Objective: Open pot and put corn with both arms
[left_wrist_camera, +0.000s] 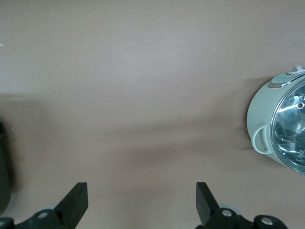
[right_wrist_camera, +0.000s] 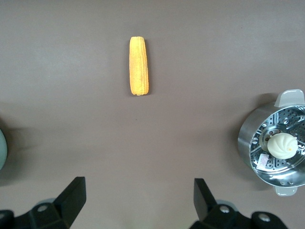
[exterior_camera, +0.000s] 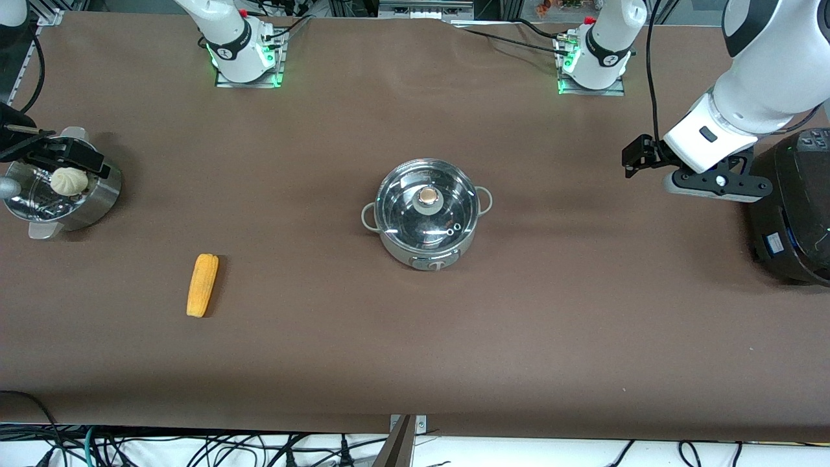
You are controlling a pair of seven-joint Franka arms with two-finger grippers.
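The steel pot stands at the table's middle with its glass lid on, tan knob up. It also shows in the left wrist view. The yellow corn lies on the cloth nearer the front camera, toward the right arm's end; it also shows in the right wrist view. My left gripper hangs open and empty beside the rice cooker; its fingers stand wide apart. My right gripper is open and empty over the steamer basket's edge.
A perforated steel steamer basket with a white bun stands at the right arm's end, also in the right wrist view. A big black rice cooker stands at the left arm's end. Brown cloth covers the table.
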